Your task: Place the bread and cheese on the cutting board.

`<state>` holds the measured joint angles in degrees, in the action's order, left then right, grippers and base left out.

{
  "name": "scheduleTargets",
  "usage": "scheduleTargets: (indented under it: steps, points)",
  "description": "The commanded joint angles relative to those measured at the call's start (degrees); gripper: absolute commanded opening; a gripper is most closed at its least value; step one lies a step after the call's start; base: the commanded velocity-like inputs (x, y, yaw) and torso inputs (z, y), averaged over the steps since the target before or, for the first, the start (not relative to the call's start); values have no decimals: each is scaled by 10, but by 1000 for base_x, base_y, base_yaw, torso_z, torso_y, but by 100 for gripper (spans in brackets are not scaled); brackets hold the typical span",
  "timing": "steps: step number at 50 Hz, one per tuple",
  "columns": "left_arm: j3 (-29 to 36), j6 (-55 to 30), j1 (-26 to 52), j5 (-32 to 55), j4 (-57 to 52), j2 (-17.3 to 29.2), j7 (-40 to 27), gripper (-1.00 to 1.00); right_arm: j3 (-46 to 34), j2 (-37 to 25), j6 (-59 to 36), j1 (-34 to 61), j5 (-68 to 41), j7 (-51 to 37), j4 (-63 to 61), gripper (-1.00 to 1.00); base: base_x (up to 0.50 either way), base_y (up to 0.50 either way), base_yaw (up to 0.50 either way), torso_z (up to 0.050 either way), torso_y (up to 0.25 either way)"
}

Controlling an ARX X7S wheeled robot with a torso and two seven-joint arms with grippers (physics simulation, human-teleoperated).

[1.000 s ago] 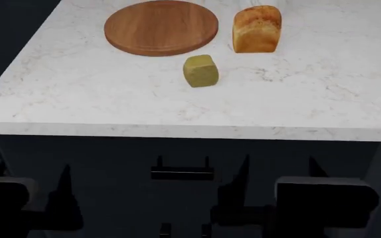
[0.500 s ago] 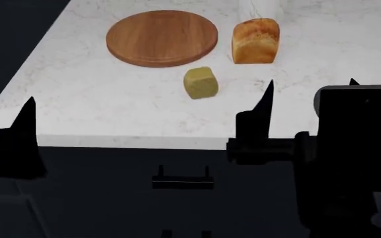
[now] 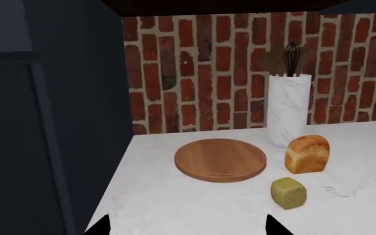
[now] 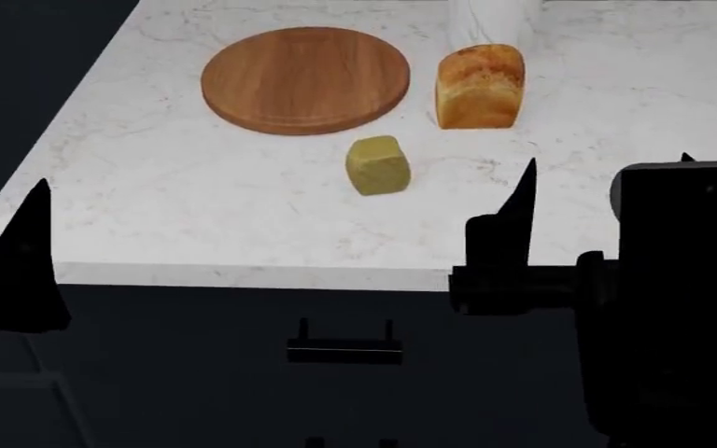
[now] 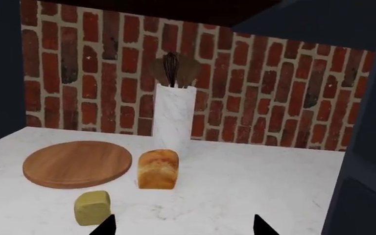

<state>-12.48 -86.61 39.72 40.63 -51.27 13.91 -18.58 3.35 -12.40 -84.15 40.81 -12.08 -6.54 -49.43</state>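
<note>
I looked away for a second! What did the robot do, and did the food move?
Both arms came up from below the counter edge. The right end effector now stands open in front of the counter, still well short of the cheese; the left end effector shows only one fingertip at the edge of the head view. Nothing was grabbed. The bread, cheese and cutting board kept their places on the counter; the view just shifted a little.

On the counter (image 4: 209, 205), the cutting board (image 4: 305, 79) lies upper centre-left, the bread (image 4: 480, 86) just right of it, and the cheese (image 4: 377, 165) below, between them, touching neither.
</note>
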Motion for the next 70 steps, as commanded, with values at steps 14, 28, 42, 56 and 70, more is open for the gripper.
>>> scheduleTargets:
  steps: [14,28,42,56,70]
  points:
    - [-47,-10,4,368,66,75,-261,100,47,-27,29,-20,-2,39,-2,100,364,0,0,0,0]
    - [-39,8,24,435,82,98,-320,100,44,-31,18,-10,-14,44,-9,100,495,0,0,0,0]
    - [-23,27,23,445,91,113,-329,100,40,-30,1,-6,-24,45,-13,100,500,-54,0,0,1]
    - [-15,44,16,452,94,125,-329,100,47,-27,4,-7,-33,47,-15,100,500,-52,0,0,1]
    - [0,56,7,459,88,134,-324,100,58,-29,-5,-9,-39,46,-26,100,486,0,0,0,1]
